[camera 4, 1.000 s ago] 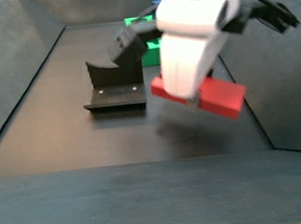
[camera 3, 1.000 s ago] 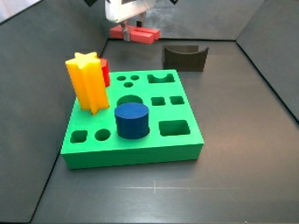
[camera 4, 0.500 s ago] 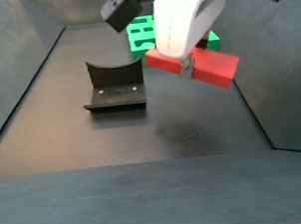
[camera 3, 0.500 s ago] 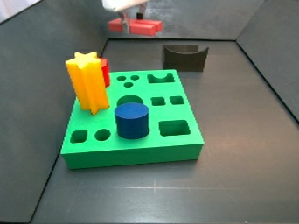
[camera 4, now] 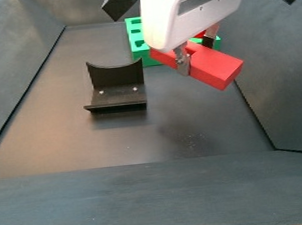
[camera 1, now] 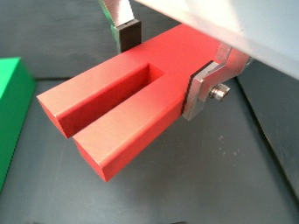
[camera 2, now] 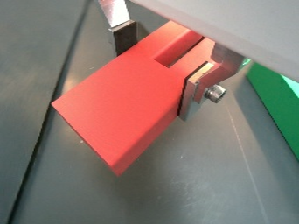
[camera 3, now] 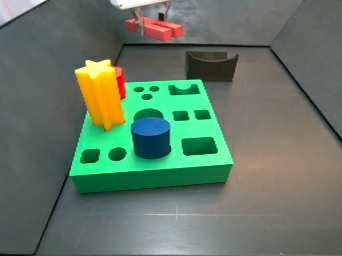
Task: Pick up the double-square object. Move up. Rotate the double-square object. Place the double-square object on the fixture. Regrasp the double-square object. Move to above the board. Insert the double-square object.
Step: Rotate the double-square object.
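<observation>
- Long red rectangular double-square object (camera 1: pixel 122 109), smooth and matte, slotted at one end into two square legs, pinched at its sides by the gripper (camera 1: pixel 163 61) and carried clear of the dark floor.
- Flat silver finger plates with dark pads (camera 1: pixel 128 32) pressed against opposite faces of the red block in both wrist views; a bolt head visible on the nearer plate (camera 2: pixel 215 91).
- Solid, unslotted face of the same block (camera 2: pixel 122 109) turned toward the camera in a wrist view, slot showing only near the fingers.
- In a side view, gripper (camera 3: pixel 150 18) high at 12 o'clock, the red piece (camera 3: pixel 164 30) lying roughly level beneath it, above the floor at about 10 o'clock from the fixture.
- Small dark olive-black fixture (camera 3: pixel 211 65) with curved U-shaped notch in its top, at 1 o'clock of the board, apart from it.
- Large flat bright green board (camera 3: pixel 154 140), square slab with cut-outs of several shapes.
- Tall yellow star-shaped prism (camera 3: pixel 99 95) upright at the board's 10 o'clock corner; short blue cylinder (camera 3: pixel 150 137) standing near its middle.
- In a side view, white gripper body (camera 4: pixel 185 16) above the red block (camera 4: pixel 210 67), fixture (camera 4: pixel 115 86) at 9 o'clock of it.
</observation>
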You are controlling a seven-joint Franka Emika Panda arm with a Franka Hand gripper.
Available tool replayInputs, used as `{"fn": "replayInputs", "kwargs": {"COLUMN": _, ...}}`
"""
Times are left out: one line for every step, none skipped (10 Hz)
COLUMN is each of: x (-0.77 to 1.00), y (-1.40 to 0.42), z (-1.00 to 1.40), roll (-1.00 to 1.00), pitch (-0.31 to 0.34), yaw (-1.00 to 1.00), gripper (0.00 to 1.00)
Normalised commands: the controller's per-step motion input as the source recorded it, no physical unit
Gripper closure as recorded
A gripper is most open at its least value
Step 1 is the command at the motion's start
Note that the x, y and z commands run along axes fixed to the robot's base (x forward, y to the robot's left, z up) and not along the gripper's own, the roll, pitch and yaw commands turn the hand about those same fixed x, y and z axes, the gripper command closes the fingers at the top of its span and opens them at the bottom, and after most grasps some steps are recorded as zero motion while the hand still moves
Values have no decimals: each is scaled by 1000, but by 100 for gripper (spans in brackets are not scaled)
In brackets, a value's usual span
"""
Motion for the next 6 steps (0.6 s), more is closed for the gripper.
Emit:
{"fn": "replayInputs", "kwargs": {"x": 32, "y": 20, "z": -42, "roll": -5, "pitch": -4, "yaw": -1000, "gripper": 100}}
{"fn": "replayInputs", "kwargs": {"x": 32, "y": 20, "z": -41, "roll": -5, "pitch": -4, "yaw": -1000, "gripper": 100}}
{"fn": "replayInputs", "kwargs": {"x": 33, "y": 19, "z": -38, "roll": -5, "pitch": -4, "yaw": -1000, "gripper": 100}}
{"fn": "replayInputs", "kwargs": {"x": 33, "y": 19, "z": -37, "roll": -6, "pitch": -4, "yaw": -1000, "gripper": 100}}
{"fn": "replayInputs", "kwargs": {"x": 33, "y": 19, "z": -36, "roll": -6, "pitch": -4, "yaw": -1000, "gripper": 100}}
{"fn": "replayInputs", "kwargs": {"x": 33, "y": 19, "z": -35, "roll": -6, "pitch": -4, "yaw": -1000, "gripper": 100}}
